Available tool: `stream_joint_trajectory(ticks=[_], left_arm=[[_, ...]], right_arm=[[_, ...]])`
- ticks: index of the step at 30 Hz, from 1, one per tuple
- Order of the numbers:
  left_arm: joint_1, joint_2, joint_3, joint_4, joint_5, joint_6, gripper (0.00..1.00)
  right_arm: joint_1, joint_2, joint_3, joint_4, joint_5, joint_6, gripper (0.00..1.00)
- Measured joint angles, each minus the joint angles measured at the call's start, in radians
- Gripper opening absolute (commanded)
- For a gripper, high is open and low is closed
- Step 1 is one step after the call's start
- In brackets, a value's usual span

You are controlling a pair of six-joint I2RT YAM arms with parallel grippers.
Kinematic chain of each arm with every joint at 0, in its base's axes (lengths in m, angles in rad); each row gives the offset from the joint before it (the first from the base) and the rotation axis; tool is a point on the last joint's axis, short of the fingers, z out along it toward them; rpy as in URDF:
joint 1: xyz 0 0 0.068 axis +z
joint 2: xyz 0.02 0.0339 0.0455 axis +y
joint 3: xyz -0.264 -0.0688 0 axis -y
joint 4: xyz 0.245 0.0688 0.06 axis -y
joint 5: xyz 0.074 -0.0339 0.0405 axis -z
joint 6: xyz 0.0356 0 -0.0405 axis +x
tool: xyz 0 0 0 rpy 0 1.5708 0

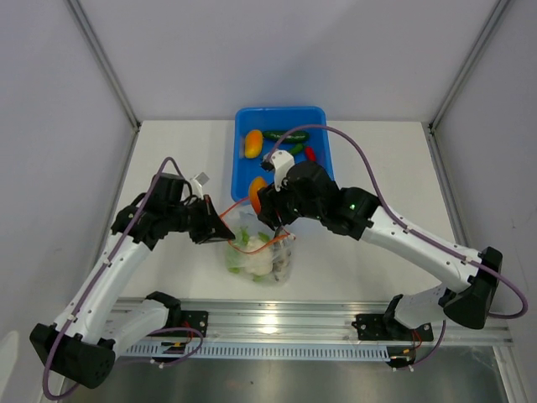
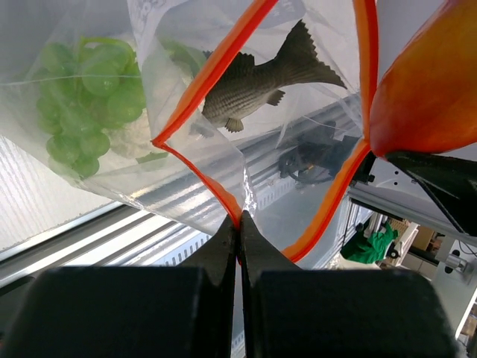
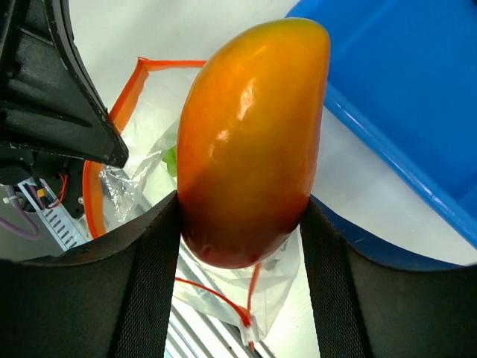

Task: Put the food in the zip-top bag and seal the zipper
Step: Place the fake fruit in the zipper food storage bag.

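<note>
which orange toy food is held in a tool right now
The red-orange fruit, clamped in the right tool at the zip-top bag; the orange-yellow pepper lies loose in the blue tub.

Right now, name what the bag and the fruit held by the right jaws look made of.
Zip-top bag: thin clear plastic film, glossy; it creases and shows the fish through it.
Fruit: probably moulded plastic, smooth, shiny, with a sharp highlight.

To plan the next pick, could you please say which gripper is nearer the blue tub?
Right. The right gripper, holding the fruit, hangs at the blue tub's near edge; the left gripper pinches the zipper off its near-left corner.
</note>
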Motion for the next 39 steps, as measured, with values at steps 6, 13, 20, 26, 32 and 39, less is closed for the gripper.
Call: stream_joint_trajectory(ticks=[6, 13, 20, 26, 32, 39], left_arm=[[0.0, 0.008, 0.031, -0.013, -0.007, 0.008, 0.0], [0.0, 0.007, 0.037, -0.017, -0.023, 0.008, 0.0], [0.0, 0.006, 0.038, -0.017, -0.026, 0.007, 0.01], [0.0, 0.006, 0.048, -0.032, -0.029, 0.007, 0.0], [0.0, 0.006, 0.061, -0.04, -0.032, 0.006, 0.01], [0.0, 0.007, 0.073, -0.05, -0.032, 0.006, 0.01]], right_arm=[[0.025, 0.031, 0.025, 0.002, 0.0, -0.024, 0.0], [0.035, 0.046, 0.025, -0.033, -0.021, -0.042, 0.0], [0.058, 0.077, 0.022, -0.101, -0.055, -0.061, 0.11], [0.065, 0.079, 0.021, -0.124, -0.082, -0.066, 0.39], [0.068, 0.085, 0.021, -0.139, -0.114, -0.074, 0.58], [0.068, 0.085, 0.021, -0.171, -0.137, -0.092, 0.68]])
